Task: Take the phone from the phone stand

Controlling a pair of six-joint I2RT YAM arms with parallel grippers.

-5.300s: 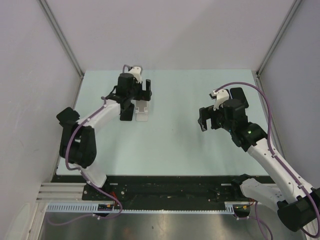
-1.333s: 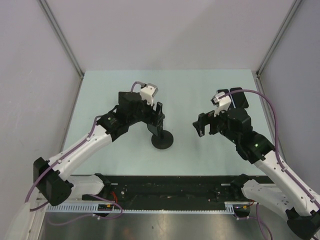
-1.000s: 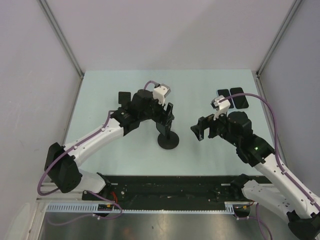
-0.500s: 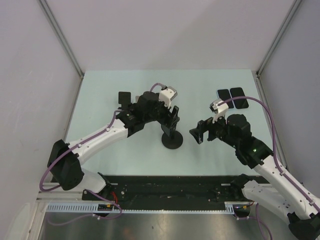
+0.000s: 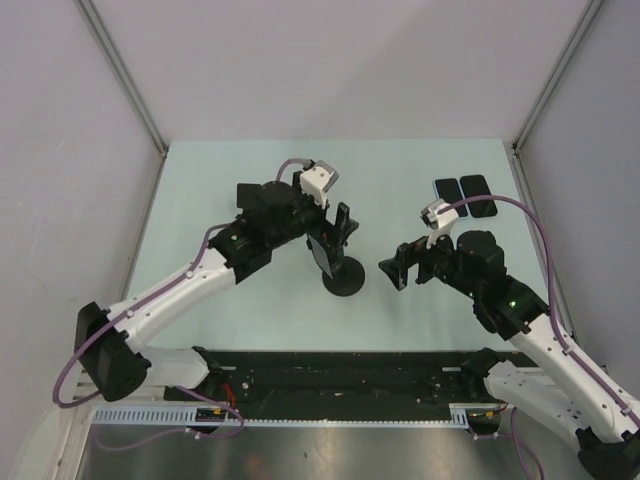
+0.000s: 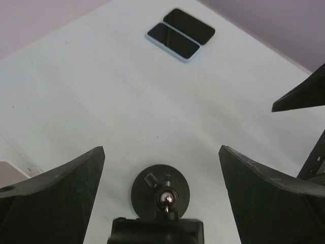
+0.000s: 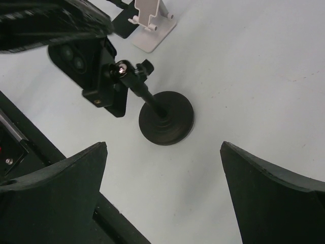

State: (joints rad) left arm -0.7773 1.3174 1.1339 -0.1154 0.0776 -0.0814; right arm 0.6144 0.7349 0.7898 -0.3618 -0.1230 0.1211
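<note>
A black phone stand with a round base (image 5: 346, 281) stands mid-table. Its stem carries a dark phone (image 5: 322, 254) tilted toward the left arm. My left gripper (image 5: 336, 230) is open just above and behind the phone, and the jaws are wide apart. In the left wrist view the base (image 6: 160, 192) and the phone's top edge (image 6: 157, 232) lie below the gripper (image 6: 161, 150). My right gripper (image 5: 396, 268) is open and empty, just right of the stand. The right wrist view shows the base (image 7: 166, 118), the phone's back (image 7: 84, 63) and my right gripper (image 7: 163, 146).
Two dark phones (image 5: 460, 189) lie flat side by side at the back right and also show in the left wrist view (image 6: 181, 33). A white stand (image 7: 152, 20) shows beyond the black stand in the right wrist view. A small black object (image 5: 247, 192) sits at the back left.
The left gripper brought the black stand from the back left toward mid-table. In the last half second it drew back a little and the phone now shows. The right gripper edged left toward the stand.
</note>
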